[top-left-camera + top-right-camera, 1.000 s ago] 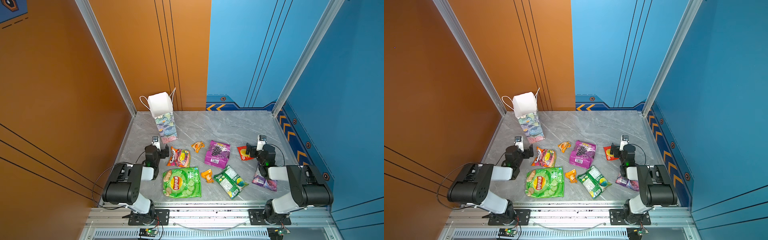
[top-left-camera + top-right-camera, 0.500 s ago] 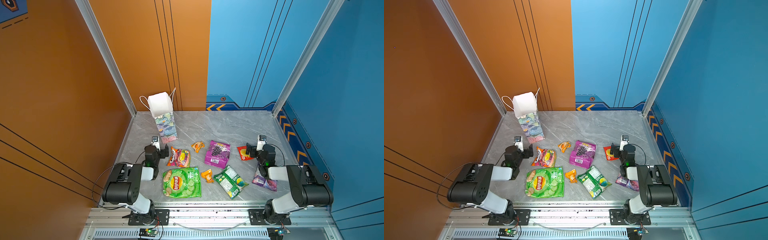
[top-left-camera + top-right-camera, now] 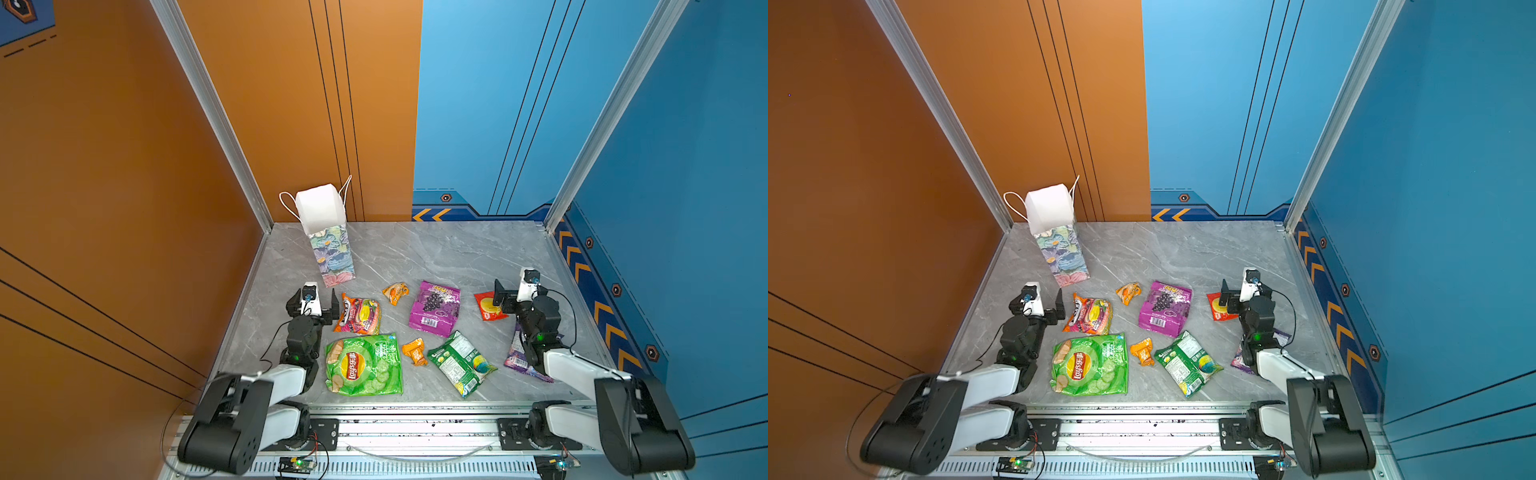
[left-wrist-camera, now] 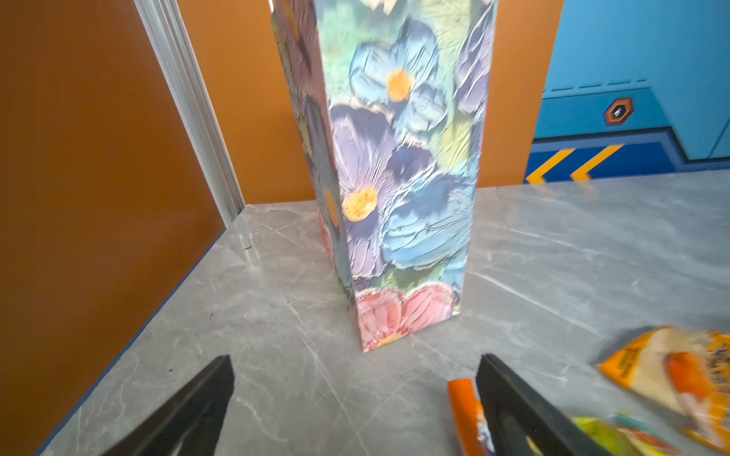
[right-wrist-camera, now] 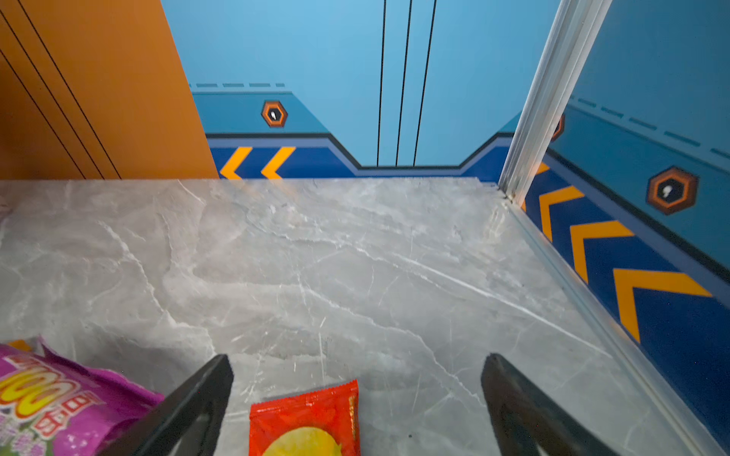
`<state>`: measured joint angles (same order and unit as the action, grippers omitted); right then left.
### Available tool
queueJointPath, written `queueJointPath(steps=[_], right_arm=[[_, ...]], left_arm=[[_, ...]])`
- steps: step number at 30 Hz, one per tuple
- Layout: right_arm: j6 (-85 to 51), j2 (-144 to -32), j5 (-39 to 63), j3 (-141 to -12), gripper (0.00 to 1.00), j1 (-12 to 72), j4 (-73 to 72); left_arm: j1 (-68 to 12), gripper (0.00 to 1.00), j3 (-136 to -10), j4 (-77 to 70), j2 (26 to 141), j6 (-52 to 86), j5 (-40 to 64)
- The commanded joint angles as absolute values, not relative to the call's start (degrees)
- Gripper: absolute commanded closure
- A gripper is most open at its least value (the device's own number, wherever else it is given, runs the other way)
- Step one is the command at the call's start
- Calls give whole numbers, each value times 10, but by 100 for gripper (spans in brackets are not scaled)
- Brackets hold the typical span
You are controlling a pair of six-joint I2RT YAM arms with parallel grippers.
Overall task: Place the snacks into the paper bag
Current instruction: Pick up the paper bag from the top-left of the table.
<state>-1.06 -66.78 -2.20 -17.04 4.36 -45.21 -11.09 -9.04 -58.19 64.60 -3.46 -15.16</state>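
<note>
left hand wide, paper bag just ahead, right hand wide, red packet beneath

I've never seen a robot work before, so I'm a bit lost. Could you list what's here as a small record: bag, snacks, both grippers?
bag: upright, open-topped, far left of the table
snacks: eight, all on the table: Lay's bag, grape pouch, red packet, green packet, purple packet, multicoloured packet, two orange packets
left gripper: open, empty, facing the bag
right gripper: open, empty, by the red packet
packed so far: none seen
</note>
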Motion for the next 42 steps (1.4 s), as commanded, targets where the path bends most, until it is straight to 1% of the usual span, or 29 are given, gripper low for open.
queueJointPath(steps=[1,3,5,8,10,12,14,15,17,20,22,24,25,26,29,33,37,39,42], right_arm=[[-35,-598,-39,-171,0,54,-371],[-66,-548,-36,-185,0,58,-314],[-106,-497,-48,-205,0,60,-248],[-143,-428,-47,-250,0,60,-131],[-181,-390,-50,-279,0,59,-61],[-249,-354,-65,-308,0,51,8],[-307,-322,-54,-327,0,33,64],[-325,-305,-33,-330,0,21,74],[-349,-279,4,-329,0,-2,79],[-337,-272,58,-353,0,-28,114],[-325,-286,67,-379,0,-33,154],[-313,-299,77,-399,0,-34,181],[-310,-303,82,-406,0,-34,191],[-309,-306,85,-411,0,-33,200],[-304,-318,99,-430,0,-33,229],[-294,-342,138,-451,0,-20,248],[-279,-366,109,-475,0,6,284],[-274,-372,90,-481,0,17,297],[-266,-374,84,-483,0,28,310]], left_arm=[[-134,2,-165,-366,559,-28,-183],[-158,2,-195,-309,532,-11,-208],[-175,2,-226,-252,502,35,-233],[-180,2,-292,-158,475,101,-208],[-181,2,-355,-79,476,140,-197],[-181,2,-416,3,486,208,-218],[-178,2,-474,92,493,266,-236],[-175,2,-500,140,495,285,-227],[-157,3,-549,227,491,317,-171],[-126,2,-565,248,459,321,-122],[-101,2,-541,222,423,322,-100],[-74,2,-516,174,392,302,-48],[-63,2,-522,178,390,297,-32],[-55,2,-541,203,400,297,-29],[-41,2,-638,299,481,265,-12],[-35,2,-756,408,609,256,-56],[-23,2,-846,464,713,281,-90],[-14,1,-875,472,755,287,-87],[-2,6,-932,496,821,293,-70]])
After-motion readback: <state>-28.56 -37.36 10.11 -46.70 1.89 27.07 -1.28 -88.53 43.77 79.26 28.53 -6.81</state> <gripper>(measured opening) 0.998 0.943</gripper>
